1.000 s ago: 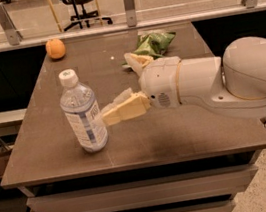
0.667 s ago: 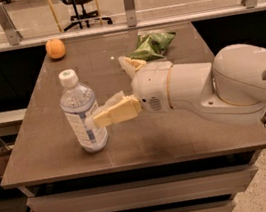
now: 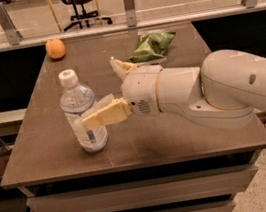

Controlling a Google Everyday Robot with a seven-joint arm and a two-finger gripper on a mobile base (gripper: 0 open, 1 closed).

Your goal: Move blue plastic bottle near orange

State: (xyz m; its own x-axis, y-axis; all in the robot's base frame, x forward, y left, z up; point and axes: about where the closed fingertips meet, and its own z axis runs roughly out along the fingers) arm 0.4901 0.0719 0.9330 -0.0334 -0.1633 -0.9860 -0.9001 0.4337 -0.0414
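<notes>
The blue plastic bottle (image 3: 78,103) stands upright on the left front part of the brown table (image 3: 55,156); it is clear with a white cap and a pale label. The orange (image 3: 55,48) lies at the table's far left corner, well behind the bottle. My gripper (image 3: 99,92) reaches in from the right and is open. Its near finger (image 3: 105,115) crosses in front of the bottle's lower half. Its far finger (image 3: 119,67) points up behind and right of the bottle. The bottle stands at the mouth of the jaws, not clamped.
A green snack bag (image 3: 151,46) lies at the table's far right, behind my arm (image 3: 221,88). A railing with glass panels (image 3: 129,7) runs behind the table. Drawers sit below the tabletop, and the floor drops away at left and right.
My gripper has moved left toward the bottle; its near finger now overlaps the bottle's front. The bottle and orange have stayed in place.
</notes>
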